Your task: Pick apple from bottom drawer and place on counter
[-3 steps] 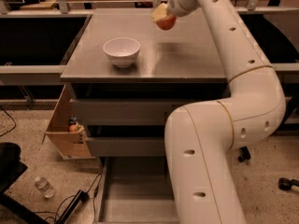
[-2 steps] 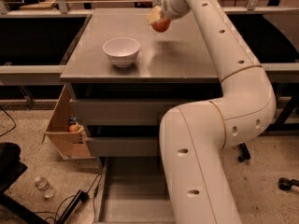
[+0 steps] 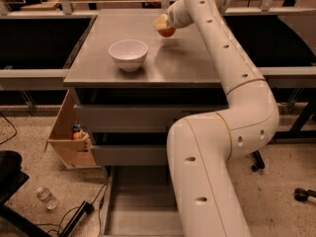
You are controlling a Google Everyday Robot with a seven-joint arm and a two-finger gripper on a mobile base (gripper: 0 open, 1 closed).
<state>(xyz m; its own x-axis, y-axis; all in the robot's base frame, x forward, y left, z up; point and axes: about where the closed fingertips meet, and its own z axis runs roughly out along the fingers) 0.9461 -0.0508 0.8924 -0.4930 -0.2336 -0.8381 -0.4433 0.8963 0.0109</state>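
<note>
Gripper (image 3: 164,26) over far part of counter (image 3: 187,63), fingers clamped on apple (image 3: 168,32). Apple red, low over grey top, shadow beneath; contact with surface not discernible. White bowl (image 3: 128,54) upright on counter, front-left of apple, apart. Bottom drawer (image 3: 143,201) pulled open below. Wooden box (image 3: 66,142) beside cabinet's left; plastic bottle (image 3: 47,197) on floor.

Jaws clasp apple (image 3: 168,31) over shiny grey counter (image 3: 182,58) — pale plastic; bowl (image 3: 128,54) glossy ceramic.
</note>
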